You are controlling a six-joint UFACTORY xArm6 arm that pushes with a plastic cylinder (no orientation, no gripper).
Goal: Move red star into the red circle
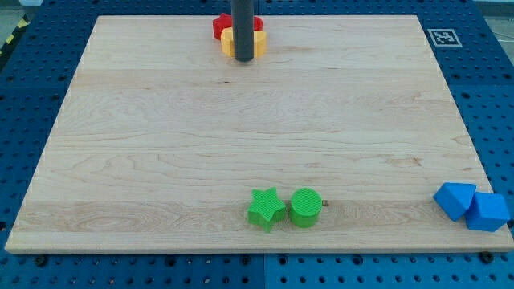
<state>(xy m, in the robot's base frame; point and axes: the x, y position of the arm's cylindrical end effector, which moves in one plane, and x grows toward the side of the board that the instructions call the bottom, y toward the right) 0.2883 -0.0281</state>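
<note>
green star (pixel 265 208) beside green cylinder (pixel 305 207); smooth wooden board (pixel 161 144)

Pale wooden board (pixel 161 144), dark grey rod with my tip (pixel 244 59), red block (pixel 219 26), yellow block (pixel 229 42), green star (pixel 266 209), green cylinder (pixel 305 208), two blue blocks (pixel 454 200) (pixel 488 212), blue pegboard table (pixel 32 96)
</note>
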